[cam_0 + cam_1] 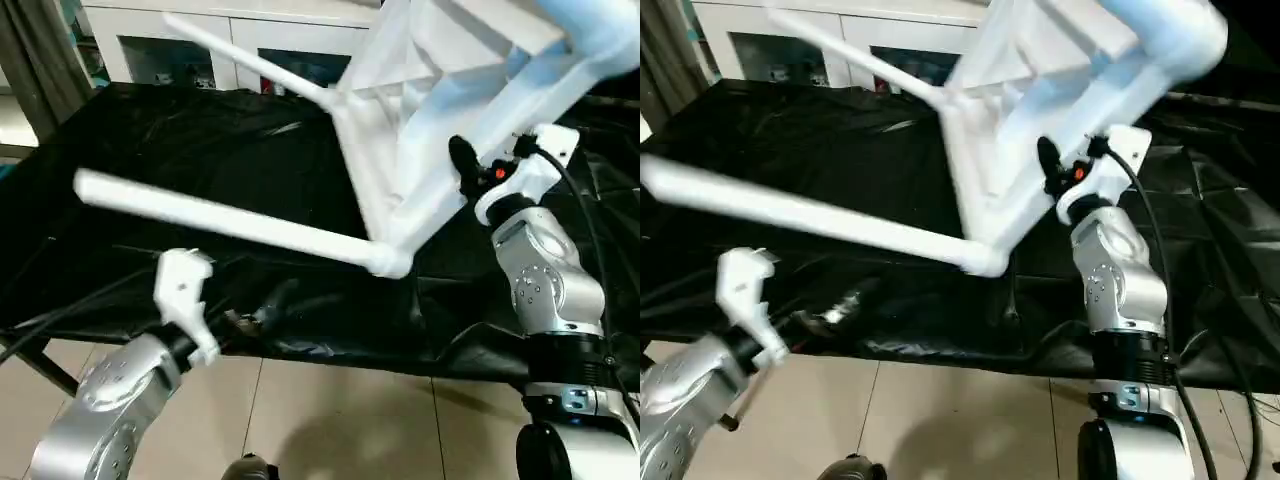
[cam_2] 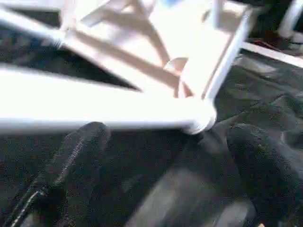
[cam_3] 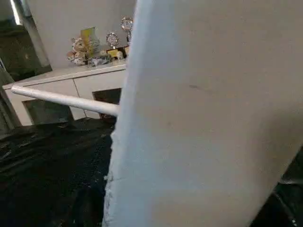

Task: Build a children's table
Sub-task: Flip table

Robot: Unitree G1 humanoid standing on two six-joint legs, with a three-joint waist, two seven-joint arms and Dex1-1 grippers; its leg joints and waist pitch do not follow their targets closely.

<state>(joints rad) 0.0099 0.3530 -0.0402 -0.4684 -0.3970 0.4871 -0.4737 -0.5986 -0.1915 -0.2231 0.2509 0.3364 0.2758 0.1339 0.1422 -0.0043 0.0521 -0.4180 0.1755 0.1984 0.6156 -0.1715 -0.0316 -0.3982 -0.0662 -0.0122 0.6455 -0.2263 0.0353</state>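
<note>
Table: the white tabletop point(image 1: 420, 120) is tilting up over the black cloth point(image 1: 200, 160) | right claw point(image 1: 470, 170) is clamping its edge | left claw point(image 2: 156, 189) is gaping apart just under the near leg point(image 1: 220, 220), which is lying sideways

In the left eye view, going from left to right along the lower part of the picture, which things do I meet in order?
Left forearm → left gripper → socket end of the near leg → right forearm.
</note>
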